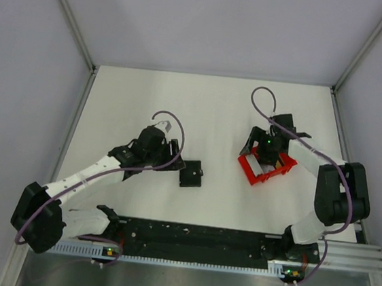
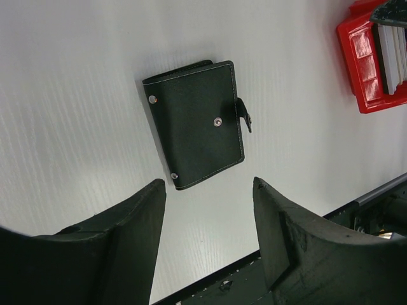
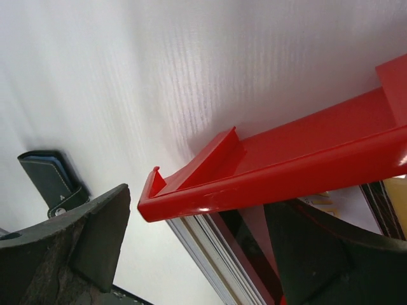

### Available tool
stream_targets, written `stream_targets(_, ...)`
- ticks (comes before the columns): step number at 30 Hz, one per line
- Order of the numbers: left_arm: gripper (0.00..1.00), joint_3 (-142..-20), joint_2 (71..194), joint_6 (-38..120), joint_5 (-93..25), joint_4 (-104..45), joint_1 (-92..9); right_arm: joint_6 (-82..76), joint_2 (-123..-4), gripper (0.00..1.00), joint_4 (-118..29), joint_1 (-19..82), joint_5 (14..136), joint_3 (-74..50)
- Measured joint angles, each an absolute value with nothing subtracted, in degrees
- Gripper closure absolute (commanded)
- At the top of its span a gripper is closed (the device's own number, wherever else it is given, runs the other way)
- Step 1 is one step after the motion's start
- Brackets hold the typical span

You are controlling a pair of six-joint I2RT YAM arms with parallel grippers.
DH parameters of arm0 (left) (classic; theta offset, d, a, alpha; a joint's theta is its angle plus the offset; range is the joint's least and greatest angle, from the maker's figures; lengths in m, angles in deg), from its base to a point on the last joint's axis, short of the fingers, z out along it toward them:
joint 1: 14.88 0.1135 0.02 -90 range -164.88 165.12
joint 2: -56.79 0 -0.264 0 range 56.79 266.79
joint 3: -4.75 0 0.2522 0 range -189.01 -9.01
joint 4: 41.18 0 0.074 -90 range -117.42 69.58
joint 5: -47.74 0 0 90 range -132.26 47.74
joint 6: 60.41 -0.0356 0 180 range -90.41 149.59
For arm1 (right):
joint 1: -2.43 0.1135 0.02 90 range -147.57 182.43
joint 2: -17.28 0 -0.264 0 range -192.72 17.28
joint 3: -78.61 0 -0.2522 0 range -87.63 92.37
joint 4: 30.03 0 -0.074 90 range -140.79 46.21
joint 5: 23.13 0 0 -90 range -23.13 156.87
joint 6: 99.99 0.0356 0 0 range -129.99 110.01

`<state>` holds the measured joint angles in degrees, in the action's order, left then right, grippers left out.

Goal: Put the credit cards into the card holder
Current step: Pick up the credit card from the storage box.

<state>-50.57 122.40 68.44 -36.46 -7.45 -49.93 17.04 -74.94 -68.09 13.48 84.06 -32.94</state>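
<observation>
1. nearest the arm bases, the left gripper (image 2: 208,185) hangs low over the white table (image 1: 127,102). its two fingers are spread apart with nothing between them.
2. just past its fingertips lies the card holder (image 2: 194,124), flat on the table and folded closed, black outside up. a small strap tab sticks out unsnapped from one long edge, and neither finger touches the holder.
3. farther out and to the right, well apart from the holder, sits the red tray (image 1: 248,168), turned at an angle to the table's edges.
4. the credit cards (image 2: 391,57) lie inside that tray as a stack. their pale edges show under the tray's rim in the right wrist view.
5. the right gripper (image 3: 197,206) is down at the tray with its fingers spread wide. one finger is outside the red wall and the other is inside, over the cards. whether a finger touches a card i cannot tell.
</observation>
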Motion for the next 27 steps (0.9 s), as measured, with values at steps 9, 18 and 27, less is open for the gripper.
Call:
stream_targets(9,0.39,-50.57,122.42,68.46,-36.07,-7.47,-49.93,13.15,-72.04,0.18,-69.64,13.96,83.66,-32.32)
stream_targets(18,0.39,-50.57,122.44,68.46,-35.61,-7.69,-49.93,7.36,-73.76,0.27,-73.25,15.99,83.75,-32.32)
stream_targets(27,0.39,-50.57,122.73,68.46,-35.63,-7.69,-49.93,6.57,-73.63,0.32,-74.34,16.65,83.90,-31.54)
